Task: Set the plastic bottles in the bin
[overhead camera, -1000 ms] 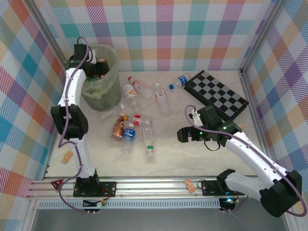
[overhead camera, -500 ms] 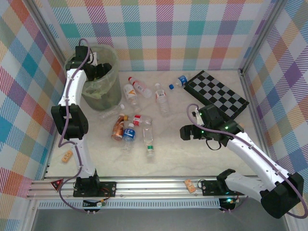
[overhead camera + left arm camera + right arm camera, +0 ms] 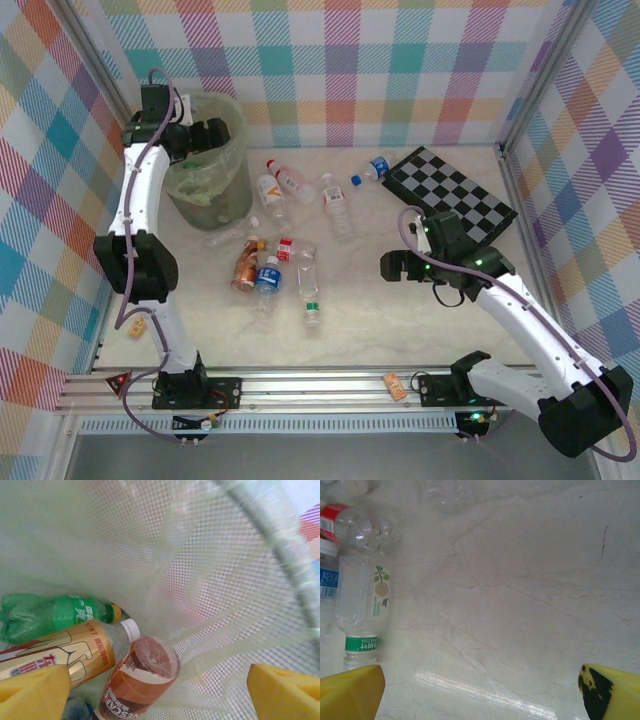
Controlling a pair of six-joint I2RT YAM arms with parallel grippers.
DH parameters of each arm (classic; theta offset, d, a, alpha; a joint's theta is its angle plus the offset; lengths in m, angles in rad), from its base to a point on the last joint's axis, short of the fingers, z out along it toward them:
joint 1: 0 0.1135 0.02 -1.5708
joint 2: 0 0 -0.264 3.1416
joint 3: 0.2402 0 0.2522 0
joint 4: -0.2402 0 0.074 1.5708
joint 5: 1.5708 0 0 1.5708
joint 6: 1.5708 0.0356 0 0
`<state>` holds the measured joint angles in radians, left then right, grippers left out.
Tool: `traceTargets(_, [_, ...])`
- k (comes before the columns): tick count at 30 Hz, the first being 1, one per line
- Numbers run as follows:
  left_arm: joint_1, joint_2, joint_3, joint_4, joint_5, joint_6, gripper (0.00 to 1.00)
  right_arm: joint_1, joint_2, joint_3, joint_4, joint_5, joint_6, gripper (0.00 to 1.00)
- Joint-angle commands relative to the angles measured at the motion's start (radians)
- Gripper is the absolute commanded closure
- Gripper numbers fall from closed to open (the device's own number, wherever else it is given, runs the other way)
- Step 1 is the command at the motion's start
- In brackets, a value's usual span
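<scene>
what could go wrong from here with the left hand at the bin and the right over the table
1. The left hand hangs open at the bin's mouth with liner folds close to its fingers; lifting away might snag the liner or tug the bin over.
2. The right hand is open over bare table beside the green-banded bottle, which lies on its side near other bottles; a misjudged approach could roll it away.
</scene>
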<state>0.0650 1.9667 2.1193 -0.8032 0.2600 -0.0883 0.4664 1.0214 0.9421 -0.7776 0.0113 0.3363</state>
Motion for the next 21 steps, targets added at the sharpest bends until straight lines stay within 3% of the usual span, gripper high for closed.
traceTargets(1, [-0.007, -0.094, 0.016, 0.006, -0.029, 0.013, 0.08, -0.011, 0.019, 0.054, 0.051, -0.001, 0.045, 0.01])
traceTargets(8, [-0.007, -0.273, -0.067, 0.012, -0.090, 0.014, 0.06, -0.015, 0.126, 0.160, 0.136, 0.091, 0.261, 0.01])
traceTargets(13, [-0.025, -0.573, -0.466, 0.186, -0.064, -0.133, 0.06, -0.017, 0.313, 0.302, 0.127, 0.219, 0.448, 0.01])
traceTargets(16, [-0.100, -0.726, -0.666, 0.236, -0.078, -0.192, 0.07, -0.020, 0.471, 0.458, 0.066, 0.292, 0.505, 0.01])
traceTargets(21, [-0.284, -0.872, -0.792, 0.179, -0.191, -0.232, 0.07, -0.024, 0.749, 0.761, -0.016, 0.338, 0.547, 0.01])
